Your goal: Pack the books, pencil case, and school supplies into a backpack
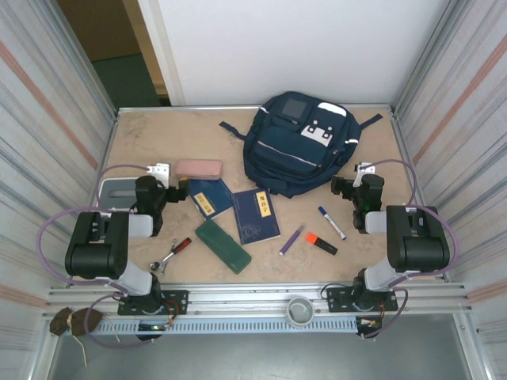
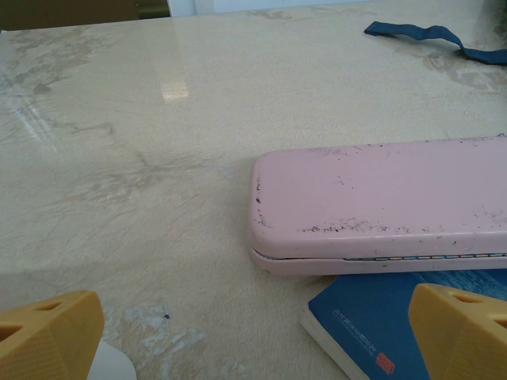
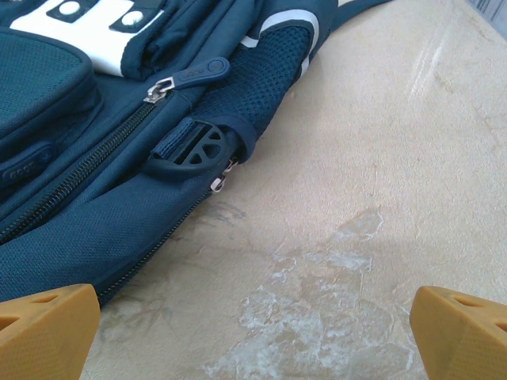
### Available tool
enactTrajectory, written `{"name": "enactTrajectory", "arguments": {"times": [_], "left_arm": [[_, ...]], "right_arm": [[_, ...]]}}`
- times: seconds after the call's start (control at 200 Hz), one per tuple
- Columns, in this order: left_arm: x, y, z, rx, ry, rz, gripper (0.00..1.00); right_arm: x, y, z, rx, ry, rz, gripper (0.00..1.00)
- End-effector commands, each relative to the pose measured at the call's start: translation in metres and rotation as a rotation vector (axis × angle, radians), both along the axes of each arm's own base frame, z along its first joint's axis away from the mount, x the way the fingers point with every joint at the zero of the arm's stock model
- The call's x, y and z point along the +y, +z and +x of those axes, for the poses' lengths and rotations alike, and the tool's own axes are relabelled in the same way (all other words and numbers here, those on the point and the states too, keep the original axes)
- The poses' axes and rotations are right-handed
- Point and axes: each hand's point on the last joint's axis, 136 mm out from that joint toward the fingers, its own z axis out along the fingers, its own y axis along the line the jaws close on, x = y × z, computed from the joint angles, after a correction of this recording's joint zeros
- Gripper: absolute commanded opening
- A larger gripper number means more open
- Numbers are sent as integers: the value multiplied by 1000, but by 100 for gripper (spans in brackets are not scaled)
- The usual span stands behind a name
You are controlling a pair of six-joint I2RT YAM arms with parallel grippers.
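**A:** So where's our left gripper [image 2: 253,331] at?

**B:** Jaws wide apart, nothing in them. The pink pencil case [image 2: 380,206] lies just ahead, off to its right. A blue booklet [image 2: 364,324] pokes out at the case's near side.

**A:** And the right gripper [image 3: 253,328]?

**B:** Same, spread wide and empty over bare table [image 3: 356,158]. The backpack [image 3: 95,198] lies flat just ahead on its left. We see the purple pen [image 1: 291,239], orange highlighter [image 1: 321,243] and white marker [image 1: 332,222] beside that arm.
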Motion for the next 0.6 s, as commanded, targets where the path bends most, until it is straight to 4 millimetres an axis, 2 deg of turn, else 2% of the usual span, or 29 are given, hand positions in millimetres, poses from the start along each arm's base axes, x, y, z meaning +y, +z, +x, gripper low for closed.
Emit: {"name": "enactTrajectory", "arguments": {"times": [0.0,0.095,0.17,0.266,0.336,0.361,0.401,0.421,0.496,0.526,0.596], "left_arm": [[4,14,5,-40,20,-2,99],[25,35,-2,-47,156,7,99],[44,57,-15,-48,274,-11,99],[59,80,-31,-42,389,-91,99],[56,92,-39,-23,411,-184,99],[50,97,-40,-17,394,-233,99],[34,104,-39,-9,333,-316,99],[25,107,-38,-5,296,-363,99],[-13,115,-32,11,174,-545,99],[-31,117,-29,26,122,-590,99],[-79,114,-26,98,19,-606,99]], "right_arm": [[0,12,7,-41,-8,14,99],[-10,23,4,-31,-100,-26,99],[-20,49,-4,-48,-175,-49,99],[-38,83,-26,-114,-312,0,99],[-49,101,-47,-113,-409,73,99],[-51,108,-52,-113,-437,115,99],[-50,109,-57,-73,-451,177,99],[-44,117,-57,-81,-426,219,99],[-5,121,-46,-24,-235,320,99],[8,109,-40,47,-187,350,99],[26,98,-28,188,-136,410,99]]}}
